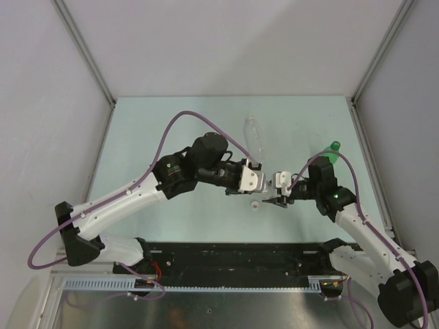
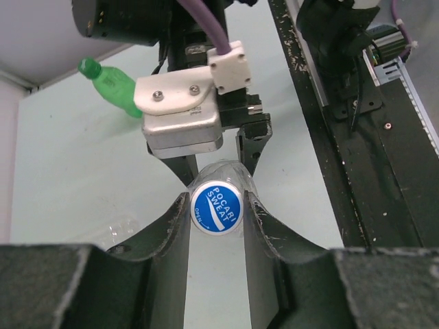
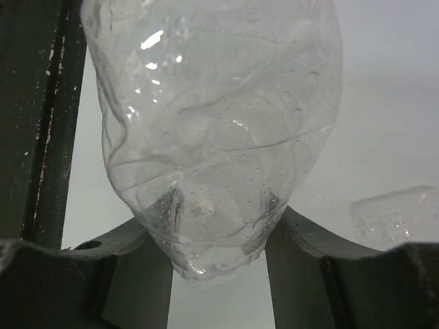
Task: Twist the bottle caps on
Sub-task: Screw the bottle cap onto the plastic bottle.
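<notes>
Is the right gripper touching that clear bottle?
Touching. The right wrist view shows the bottle squeezed between the fingers of the right gripper, pressing both.

Blue white-lettered cap (image 2: 216, 209), translucent green bottle (image 2: 115, 89), colourless clear bottle (image 3: 212, 137).

- We see the left arm (image 1: 123, 199) and the right arm (image 1: 370, 236) built alike: white links, bulky black joints, black base blocks.
- A purple cable (image 1: 182, 120) runs along each arm.
- We note a small green light (image 1: 169, 165) on a black joint of each arm.
- The right gripper (image 2: 216, 161) carries a white bracket (image 2: 175, 96) with two screws above a silver box (image 2: 182, 130). A white clamp (image 2: 230, 65) holds its cable.
- The left gripper (image 2: 216, 212) has dark, curved fingers (image 2: 168, 236), scuffed with pale flecks.
</notes>
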Robot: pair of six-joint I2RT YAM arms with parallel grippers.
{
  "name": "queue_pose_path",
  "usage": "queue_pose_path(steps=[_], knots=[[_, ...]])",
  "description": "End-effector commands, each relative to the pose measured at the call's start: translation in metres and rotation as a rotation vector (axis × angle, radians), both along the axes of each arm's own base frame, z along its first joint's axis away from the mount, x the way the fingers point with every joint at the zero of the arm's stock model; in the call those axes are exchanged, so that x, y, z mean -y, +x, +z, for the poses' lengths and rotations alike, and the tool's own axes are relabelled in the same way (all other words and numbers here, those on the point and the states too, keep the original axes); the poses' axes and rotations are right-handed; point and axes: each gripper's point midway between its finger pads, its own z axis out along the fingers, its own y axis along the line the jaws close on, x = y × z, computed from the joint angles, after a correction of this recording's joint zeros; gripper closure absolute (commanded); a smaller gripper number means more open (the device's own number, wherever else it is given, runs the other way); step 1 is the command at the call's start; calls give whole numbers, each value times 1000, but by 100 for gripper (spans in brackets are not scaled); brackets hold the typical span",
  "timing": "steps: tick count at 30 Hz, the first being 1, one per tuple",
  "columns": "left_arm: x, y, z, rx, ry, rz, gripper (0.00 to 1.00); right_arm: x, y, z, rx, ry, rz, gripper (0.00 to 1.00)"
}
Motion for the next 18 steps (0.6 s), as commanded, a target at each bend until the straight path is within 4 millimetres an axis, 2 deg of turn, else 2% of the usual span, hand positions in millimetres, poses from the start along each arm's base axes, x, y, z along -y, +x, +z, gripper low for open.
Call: queue_pose_path(steps=[1, 12, 18], knots=[[-14, -11, -58, 17, 175, -124, 100, -21, -14, 84, 238, 178, 190, 100], [-28, -13, -83, 147, 264, -259, 100, -24, -19, 77, 191, 177, 231, 100], [-35, -15, -82, 201, 282, -322, 100, -25, -22, 74, 175, 173, 246, 100]])
